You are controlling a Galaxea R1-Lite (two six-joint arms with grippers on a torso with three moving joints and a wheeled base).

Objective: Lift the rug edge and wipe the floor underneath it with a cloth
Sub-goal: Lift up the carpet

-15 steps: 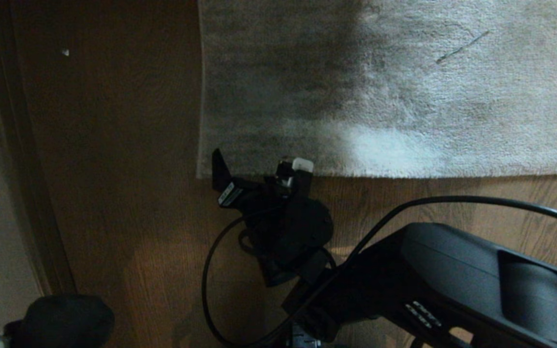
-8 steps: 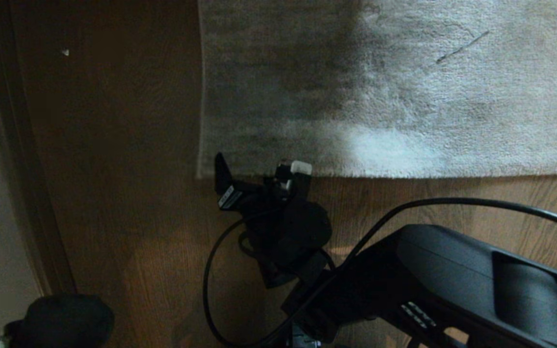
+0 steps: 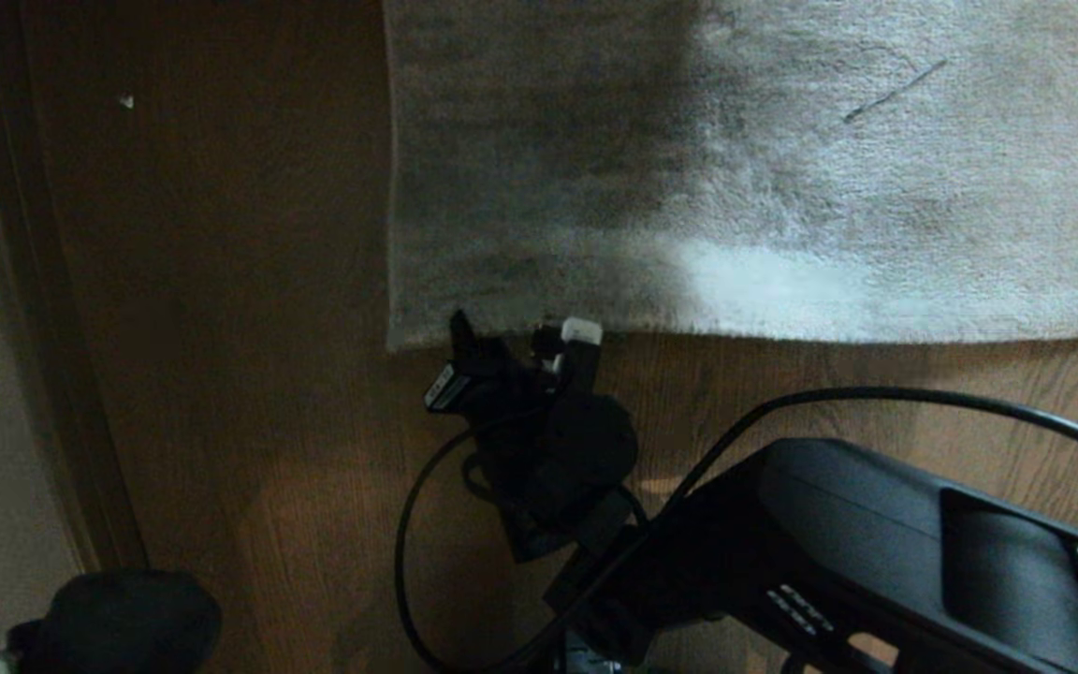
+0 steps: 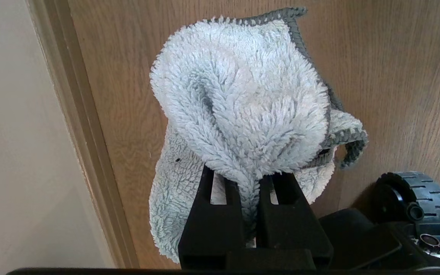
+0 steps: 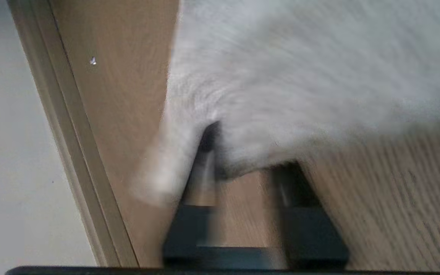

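The light grey rug (image 3: 782, 168) lies on the brown wood floor (image 3: 249, 328), its near rug edge (image 3: 782, 335) running across the head view. My right gripper (image 3: 520, 337) is at that edge, close to the rug's left corner. Its fingers are drawn in on the rug edge (image 5: 250, 164), which bunches up between them. In the right wrist view the gripper (image 5: 246, 152) is blurred. My left gripper (image 4: 248, 175) is shut on the fluffy pale cloth (image 4: 243, 107), held above the floor (image 4: 395, 95) beside the wall; it is outside the head view.
A skirting board (image 3: 62, 374) and pale wall run along the left. A black cable (image 3: 876, 388) loops over my right arm (image 3: 876, 543) in the foreground. A base wheel (image 4: 414, 194) shows near the cloth. A small white speck (image 3: 126, 101) lies on the floor.
The right gripper's fingers have come together from wide open onto the rug edge, and the rug corner has bunched and shifted slightly. The left arm has not moved.
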